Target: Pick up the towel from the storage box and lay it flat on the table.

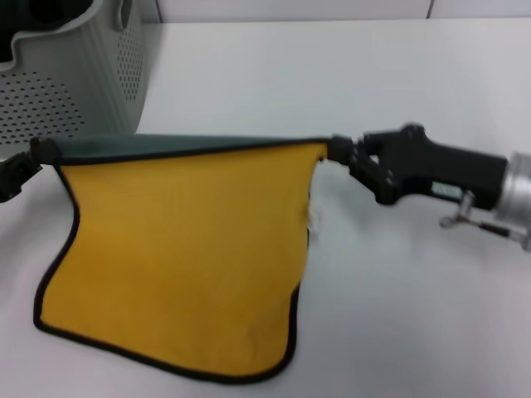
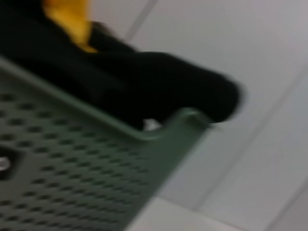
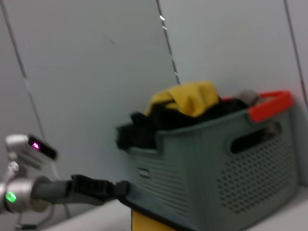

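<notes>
White bench (image 1: 398, 124) carries the towel (image 1: 178, 265), hung yellow face out with its top edge running left to right. Its lower hem appears to brush the bench near the robot. Left gripper (image 1: 33, 157) and right gripper (image 1: 336, 151) each have jaws clamped on a top corner. Box (image 1: 75, 75) sits far left.

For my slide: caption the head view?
Both end effectors hold the towel stretched above the table.
</notes>
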